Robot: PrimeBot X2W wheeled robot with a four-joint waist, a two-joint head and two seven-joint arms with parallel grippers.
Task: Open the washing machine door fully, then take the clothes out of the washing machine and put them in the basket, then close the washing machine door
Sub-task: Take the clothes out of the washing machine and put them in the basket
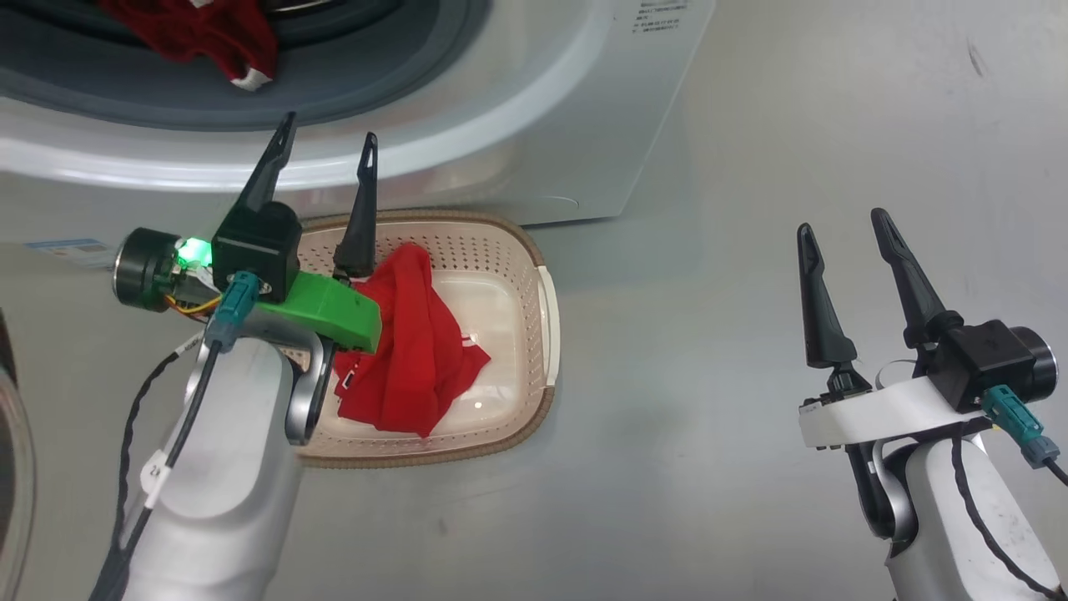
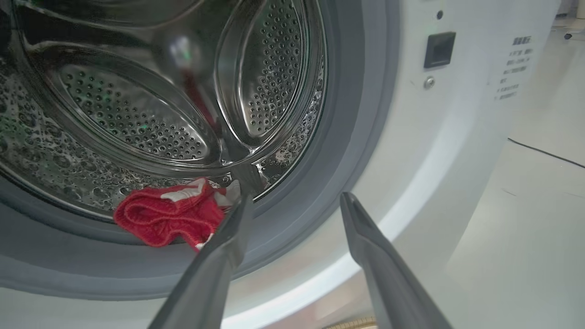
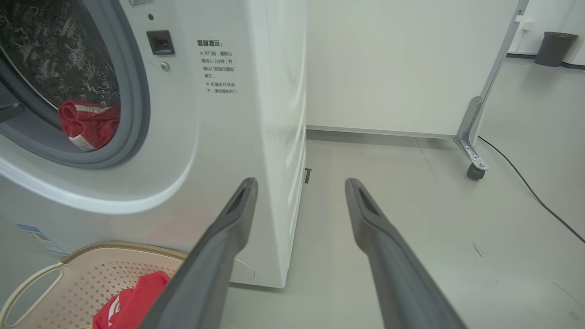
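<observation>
Left gripper (image 1: 329, 132) (image 2: 296, 198): my jaws stand spread and hold nothing. They hang above the basket's rear left corner and point at the drum opening.
Right gripper (image 1: 843, 223) (image 3: 301, 183): my jaws stand spread and hold nothing. They are over the floor (image 1: 751, 467), well apart from the basket, on its right.
Washing machine (image 1: 542, 100) (image 2: 411, 137) (image 3: 219, 137): the opening is uncovered, and the steel drum (image 2: 137, 114) and grey gasket (image 2: 347, 114) are exposed.
Washing machine door (image 1: 10, 451): a dark curved edge at the left border of the head view; I cannot tell more.
Clothes (image 1: 417, 351) (image 3: 132, 306): one red piece lies crumpled inside the basket.
Second red piece (image 1: 200, 33) (image 2: 169, 219) (image 3: 87, 123): it lies at the drum's lower lip, near my left jaws, ungripped.
Basket (image 1: 484, 250) (image 3: 114, 246): it stands on the floor, just in front of the washing machine.
</observation>
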